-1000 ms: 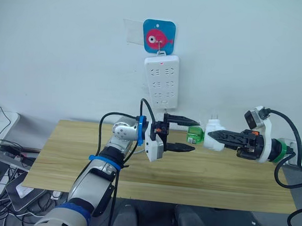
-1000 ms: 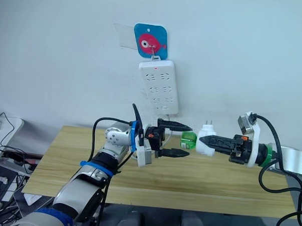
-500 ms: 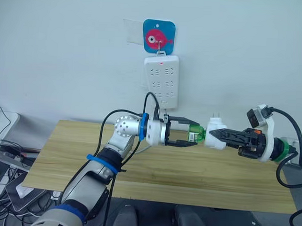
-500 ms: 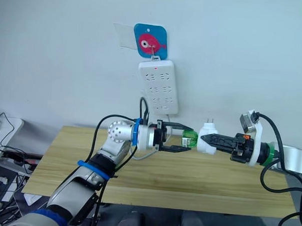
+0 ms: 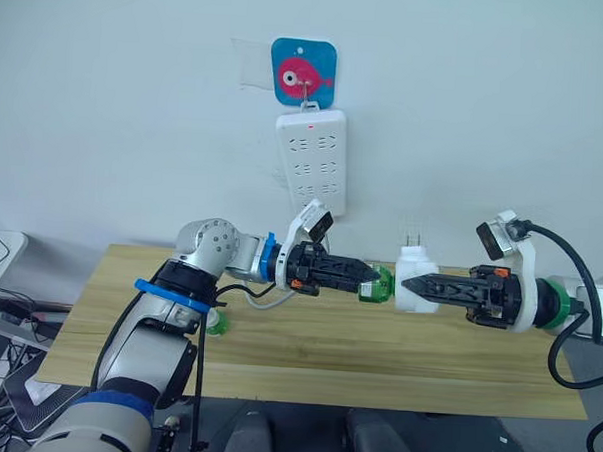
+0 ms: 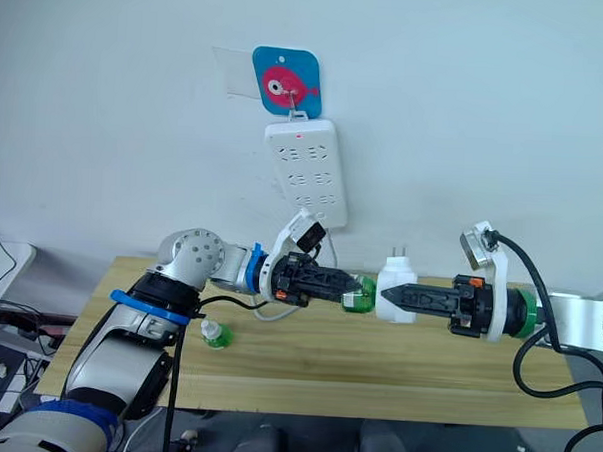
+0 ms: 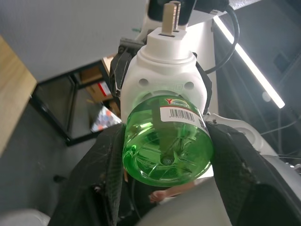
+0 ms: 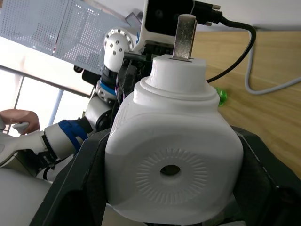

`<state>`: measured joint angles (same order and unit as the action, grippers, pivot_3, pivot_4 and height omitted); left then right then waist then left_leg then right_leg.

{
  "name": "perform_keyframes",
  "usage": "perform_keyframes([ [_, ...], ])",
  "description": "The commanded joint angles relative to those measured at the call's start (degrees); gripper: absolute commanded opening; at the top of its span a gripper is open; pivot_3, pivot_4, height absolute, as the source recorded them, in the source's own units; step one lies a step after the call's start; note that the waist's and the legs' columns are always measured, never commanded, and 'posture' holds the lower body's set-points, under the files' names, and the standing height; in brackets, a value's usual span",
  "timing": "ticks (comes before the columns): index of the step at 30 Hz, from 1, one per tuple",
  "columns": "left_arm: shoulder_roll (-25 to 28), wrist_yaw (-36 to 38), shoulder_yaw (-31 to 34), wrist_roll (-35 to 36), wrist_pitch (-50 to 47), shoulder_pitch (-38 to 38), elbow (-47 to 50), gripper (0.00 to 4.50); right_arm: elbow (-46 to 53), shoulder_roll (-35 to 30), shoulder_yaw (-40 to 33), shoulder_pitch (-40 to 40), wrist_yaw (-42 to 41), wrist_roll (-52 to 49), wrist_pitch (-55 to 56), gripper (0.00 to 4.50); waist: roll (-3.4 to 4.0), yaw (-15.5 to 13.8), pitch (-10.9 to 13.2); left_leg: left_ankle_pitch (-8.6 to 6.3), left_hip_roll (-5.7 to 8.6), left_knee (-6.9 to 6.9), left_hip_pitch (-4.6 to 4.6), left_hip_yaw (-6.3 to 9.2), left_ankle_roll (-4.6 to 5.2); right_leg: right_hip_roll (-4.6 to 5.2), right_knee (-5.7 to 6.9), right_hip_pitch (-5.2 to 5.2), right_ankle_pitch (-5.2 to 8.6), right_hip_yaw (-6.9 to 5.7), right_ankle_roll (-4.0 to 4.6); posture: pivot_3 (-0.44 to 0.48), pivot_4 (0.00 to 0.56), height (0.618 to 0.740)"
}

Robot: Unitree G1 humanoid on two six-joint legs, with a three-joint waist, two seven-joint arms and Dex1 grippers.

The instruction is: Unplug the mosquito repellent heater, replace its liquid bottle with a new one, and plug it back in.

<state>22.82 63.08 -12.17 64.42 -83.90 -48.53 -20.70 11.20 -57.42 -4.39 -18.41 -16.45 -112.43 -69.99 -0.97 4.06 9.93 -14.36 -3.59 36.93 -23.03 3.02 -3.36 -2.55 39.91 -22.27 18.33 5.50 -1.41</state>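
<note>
The mosquito repellent heater [image 5: 415, 289], a small white unit with its prongs pointing up, is held in the air above the wooden table [image 5: 305, 366]. My right gripper [image 5: 407, 287] is shut on it from the right. A green liquid bottle [image 5: 377, 282] sticks out of the heater's left side, and my left gripper [image 5: 372, 280] is opening around it. In the left wrist view the bottle [image 7: 167, 141] sits between my two fingers, seated in the heater [image 7: 164, 80]. The right wrist view faces the heater's round vent [image 8: 171, 170]. A second small green bottle [image 5: 215, 324] stands on the table under my left arm.
A long white power strip [image 5: 310, 161] hangs on the wall from a blue fish hook [image 5: 303, 72], its cable dropping to the table. Cables and boxes lie on the floor at the left. A person's hand [image 8: 14, 117] is at the edge of the right wrist view.
My left gripper has turned and shut on the green bottle that it earlier stood open around, and is now opening again. The camera has shifted, and the second bottle on the table is now uncovered.
</note>
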Motion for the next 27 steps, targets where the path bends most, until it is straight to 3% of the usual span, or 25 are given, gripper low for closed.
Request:
perform_keyframes([
  [1,-1.26,0.64,4.44,1.71,-1.45,-0.24,3.77,3.9,0.43,-0.42,-0.14,0.21,0.71,-0.56,0.81,3.04,0.0,-0.17,0.0,0.0,0.0,0.0,0.0,0.0,-0.01,0.0,0.0,0.0,-0.01,0.0,0.02,-0.045,0.151,0.74],
  [3,-1.92,0.12,5.52,0.84,-1.21,-0.11,3.98,4.47,0.3,-0.48,-0.2,0.32,0.55,-0.57,0.89,3.04,0.0,-0.47,0.0,0.0,0.0,0.02,0.0,-0.01,-0.01,0.02,0.0,0.01,0.0,-0.01,0.0,-0.045,0.151,0.74],
  [9,-0.41,4.27,2.68,-10.61,16.05,1.12,9.84,4.47,-1.39,-0.73,-2.01,1.21,-2.13,-0.57,0.06,3.04,0.0,-0.75,0.0,0.01,0.01,0.06,0.03,-0.09,-0.02,0.04,0.03,0.02,0.0,0.05,-0.02,-0.041,0.149,0.74],
  [11,1.62,8.73,0.12,-17.71,27.85,2.55,12.12,4.47,-2.2,-1.1,-2.49,1.68,-2.78,-0.57,-0.37,3.04,0.01,-0.72,0.0,0.01,0.01,0.04,0.05,-0.13,-0.02,0.04,0.03,0.02,-0.01,0.08,0.0,-0.04,0.151,0.74],
  [15,1.96,10.93,2.66,-21.48,38.55,4.22,15.29,4.47,-4.06,-1.42,-3.68,2.37,-3.38,-0.57,-0.83,3.04,0.0,-0.92,0.01,0.01,0.0,0.0,0.05,-0.15,-0.03,0.04,0.01,0.01,-0.15,0.09,0.25,-0.033,0.154,0.74],
  [22,-1.24,17.68,3.94,-36.81,83.75,11.81,18.79,4.47,-7.26,-0.59,-5.48,2.09,-3.25,-0.57,-1.25,3.04,-0.02,-1.48,0.01,0.01,0.03,0.03,0.03,-0.24,-0.02,0.11,-0.03,0.04,-0.16,0.13,0.27,-0.023,0.158,0.74],
  [27,-5.29,23.45,2.13,-45.97,120.78,11.85,8.89,4.47,-9.07,0.58,-5.51,-0.04,-3.03,-0.57,-2.11,3.04,0.0,-2.24,0.01,0.0,0.05,0.06,0.05,-0.28,-0.01,0.11,-0.02,0.05,-0.17,0.17,0.28,-0.02,0.161,0.74],
])
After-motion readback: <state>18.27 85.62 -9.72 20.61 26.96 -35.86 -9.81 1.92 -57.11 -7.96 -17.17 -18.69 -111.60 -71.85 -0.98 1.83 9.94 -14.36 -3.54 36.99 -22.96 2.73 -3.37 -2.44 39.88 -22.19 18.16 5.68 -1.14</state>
